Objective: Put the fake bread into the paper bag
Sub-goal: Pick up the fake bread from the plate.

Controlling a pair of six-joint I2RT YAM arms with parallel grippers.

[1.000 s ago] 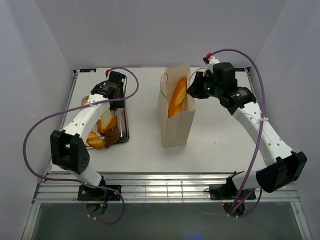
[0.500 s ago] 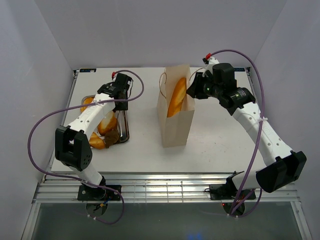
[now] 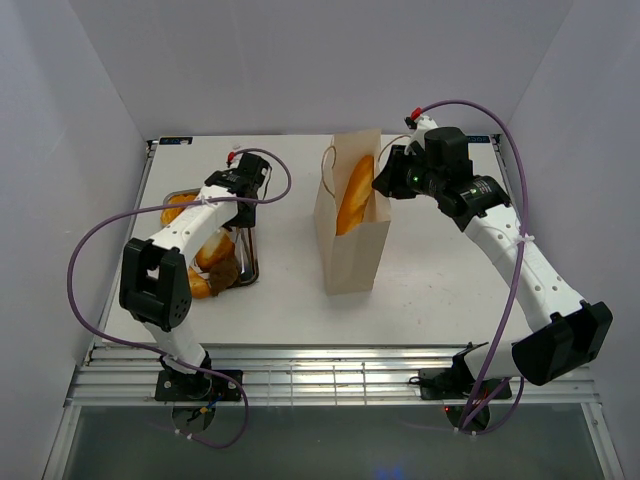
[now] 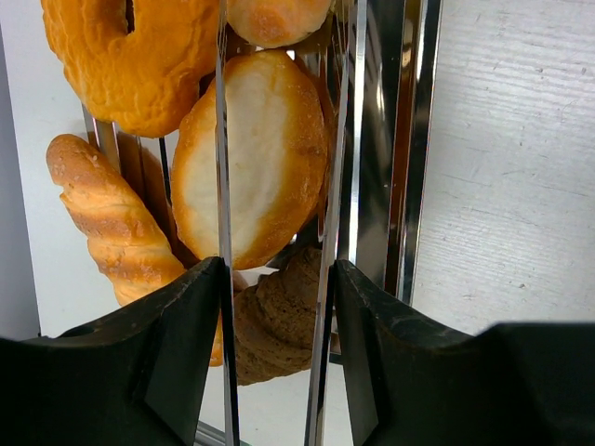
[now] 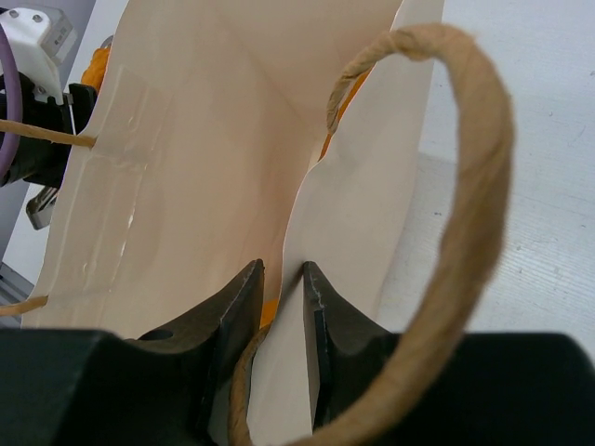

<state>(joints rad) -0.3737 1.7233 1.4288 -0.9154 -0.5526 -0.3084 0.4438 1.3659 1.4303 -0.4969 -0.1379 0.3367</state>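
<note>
two grippers are seen closed on things over a white table [image 3: 440, 285]. the left gripper [image 4: 276, 269] is clamped on a pair of silver tongs [image 4: 221, 139], one thin blade lying against the inner face of each finger. the tongs are pointed down into a shiny steel tray [image 4: 414, 158] at the left of the table. an oval roll [image 4: 256, 167] is seen behind the two blades; whether it is touched by them cannot be told. a ring donut [image 4: 121, 65], a twisted loaf [image 4: 107, 218] and a darker brown piece [image 4: 279, 321] are crowded around the roll in the tray.

the paper bag [image 3: 350, 255] is stood upright near the table's middle, with a baguette [image 3: 353, 195] leaning inside it below the rim. the right gripper [image 5: 282, 269] is pinched on the bag's right wall at the top edge, beside a cord handle [image 5: 474, 186].
</note>
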